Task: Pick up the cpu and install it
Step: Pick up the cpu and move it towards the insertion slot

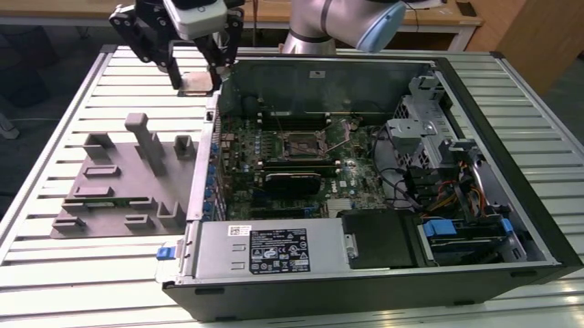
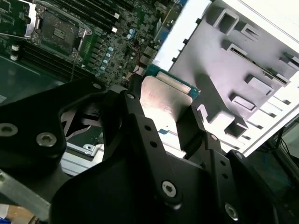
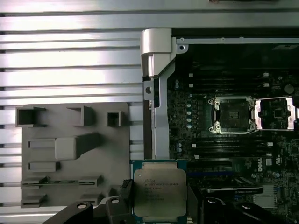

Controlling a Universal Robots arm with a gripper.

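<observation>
The cpu (image 1: 195, 83), a flat square chip with a silvery top and a green rim, hangs in the air with my gripper (image 1: 194, 76) shut on its two sides. It is above the slatted table, just outside the far corner of the open computer case on the exterior view's left. Both wrist views show the cpu (image 3: 160, 190) (image 2: 164, 99) clamped between the black fingers (image 3: 122, 195). The motherboard socket (image 1: 304, 145) (image 3: 232, 114) lies open inside the case, with its metal frame flipped up and nothing in it.
A grey fixture plate (image 1: 119, 184) with upright posts and slots lies on the table at the exterior view's left of the case. The case wall (image 3: 156, 93) stands between the cpu and the motherboard. Inside are the power supply (image 1: 273, 249), drive cage and cables.
</observation>
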